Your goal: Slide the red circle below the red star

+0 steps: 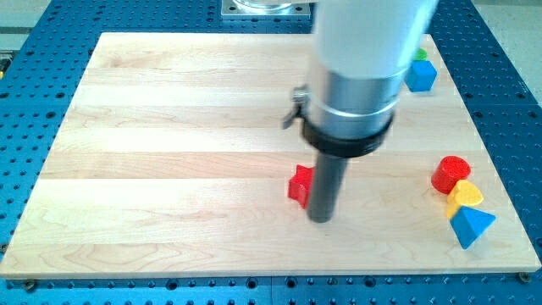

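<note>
The red star (299, 185) lies near the board's middle, a little toward the view's bottom, partly hidden behind the rod. My tip (320, 218) rests on the board just right of and below the star, touching or almost touching it. The red circle (450, 174) stands far off at the view's right, close to the board's right edge, well apart from the tip.
A yellow block (465, 196) and a blue triangle (471, 225) sit just below the red circle. A blue block (421, 75) and a green block (419, 54) are at the top right, partly behind the arm. The wooden board (169, 169) lies on a blue perforated table.
</note>
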